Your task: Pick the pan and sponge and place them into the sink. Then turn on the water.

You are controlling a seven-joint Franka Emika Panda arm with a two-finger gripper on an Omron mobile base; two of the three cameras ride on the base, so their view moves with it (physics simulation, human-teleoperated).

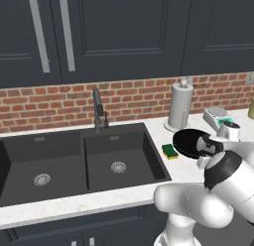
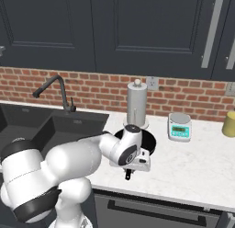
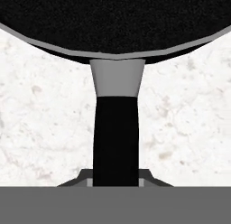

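My gripper (image 3: 115,181) pinches the round black frying pan (image 3: 115,20) by its thin handle toward 6 o'clock, so it may swing when lifted.

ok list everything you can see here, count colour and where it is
pan: 1, black, on the counter right of the sink, handle gripped
sponge: 1, yellow and green, on the counter between sink and pan
sink: 1, dark charcoal, two basins with silver drains, set in the counter
faucet: 1, dark, behind the sink, no water running
paper towel roll: 1, white, upright behind the pan
kitchen scale: 1, white and teal, right of the roll
yellow container: 1, far right edge, cut off
counter: 1, white marble
cabinets: dark, above the brick wall
gripper: 1, shut on the pan's handle
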